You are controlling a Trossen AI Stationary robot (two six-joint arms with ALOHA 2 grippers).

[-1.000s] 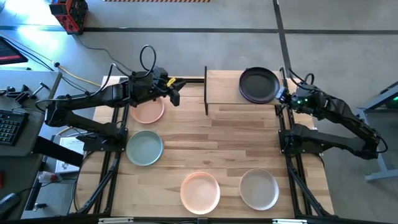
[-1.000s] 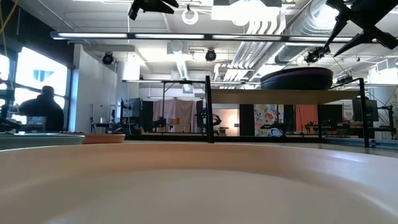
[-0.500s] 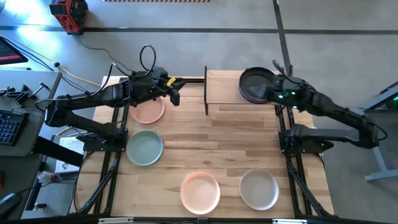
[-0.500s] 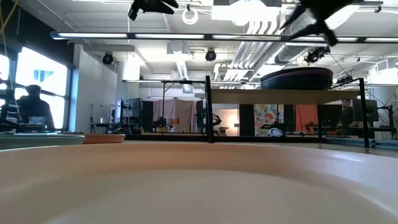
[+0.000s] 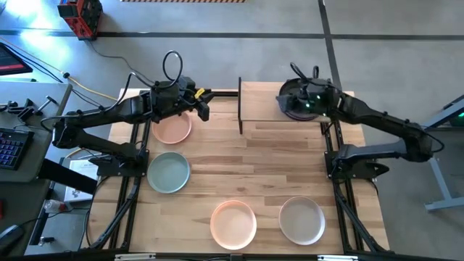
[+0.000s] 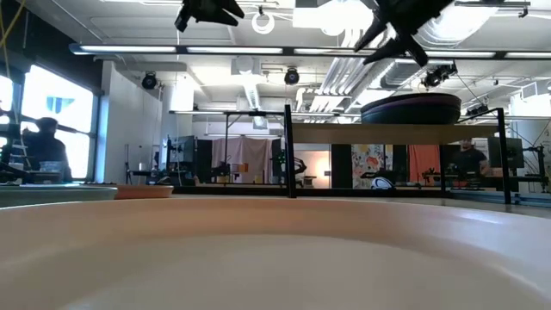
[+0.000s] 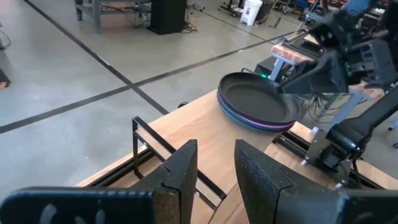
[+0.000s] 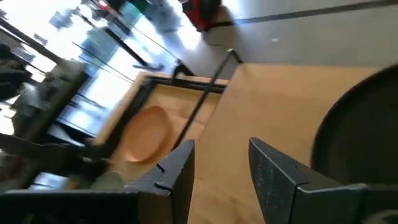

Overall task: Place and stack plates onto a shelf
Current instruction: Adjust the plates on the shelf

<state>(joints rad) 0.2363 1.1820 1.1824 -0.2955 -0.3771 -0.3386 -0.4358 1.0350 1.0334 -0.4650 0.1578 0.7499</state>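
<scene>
A small wooden shelf (image 5: 261, 101) on black posts stands at the table's far middle. On its right half lies a black plate on a purple one (image 5: 299, 107), also seen in the left wrist view (image 7: 255, 102) and the low view (image 6: 411, 109). My right gripper (image 5: 292, 93) hovers open above this stack, empty (image 8: 221, 171). My left gripper (image 5: 205, 109) hangs open and empty (image 7: 214, 174) left of the shelf, above a peach plate (image 5: 172, 129). A green plate (image 5: 169, 172), a second peach plate (image 5: 233, 223) and a beige plate (image 5: 301, 220) lie flat on the table.
The shelf's left half (image 5: 257, 98) is bare wood, with a black post frame (image 5: 240, 105) at its left end. The right arm's base (image 5: 355, 156) stands at the table's right edge, the left arm's base (image 5: 119, 156) at its left edge. People move in the room behind.
My right gripper has swung from the table's right edge toward the left, over the stacked plates on the shelf, rising a little and rolling about its own axis. Its fingers have stayed open. The plates have not moved.
</scene>
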